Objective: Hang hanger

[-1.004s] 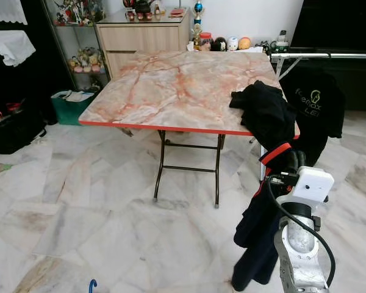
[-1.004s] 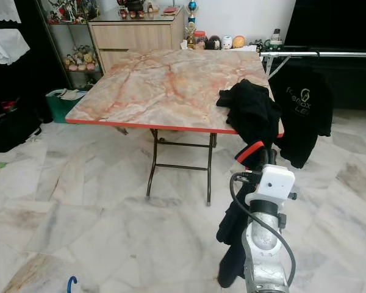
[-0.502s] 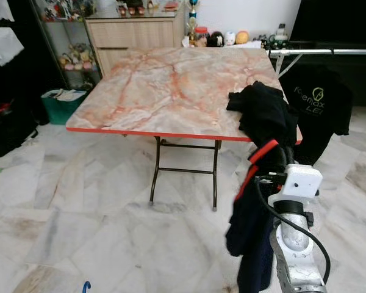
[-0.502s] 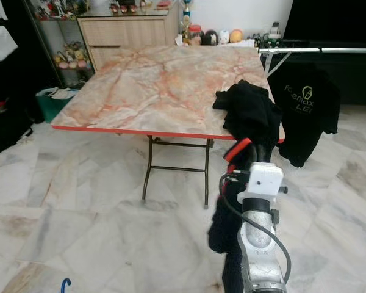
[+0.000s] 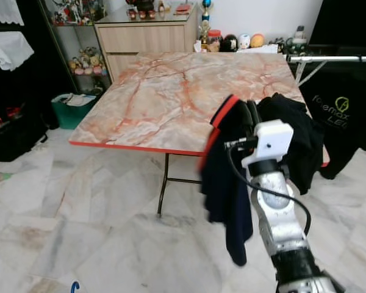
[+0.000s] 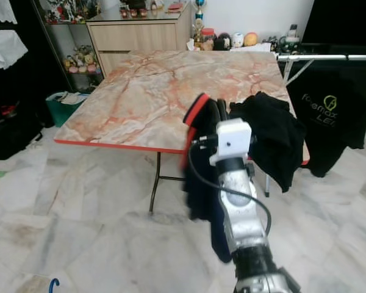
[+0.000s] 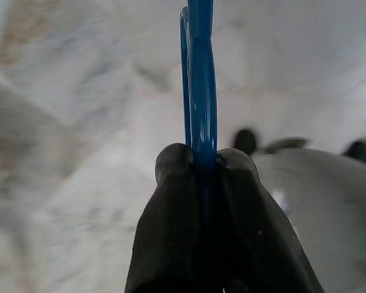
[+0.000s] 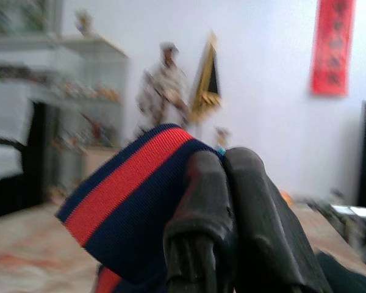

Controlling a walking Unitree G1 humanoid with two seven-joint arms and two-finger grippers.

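A blue hanger (image 7: 200, 79) is pinched in my left gripper (image 7: 204, 160), which is shut on it over the marble floor; the hanger's hook (image 5: 75, 286) pokes up low on the left. My right gripper (image 8: 222, 160) is shut on the red-striped collar (image 5: 223, 112) of a navy garment (image 5: 222, 183). That garment hangs from the raised right arm in front of the table's near edge. A metal clothes rail (image 5: 335, 59) runs at the far right with a black printed T-shirt (image 5: 341, 116) on it.
A folding marble-top table (image 5: 165, 91) with a red rim stands ahead, a heap of black clothing (image 5: 293, 137) on its right corner. A wooden cabinet (image 5: 146, 36) and shelves stand behind, and a green bin (image 5: 73, 110) sits at the left.
My right arm has risen and swung left, carrying the navy garment up from beside the table to in front of its edge. The camera view has also shifted.
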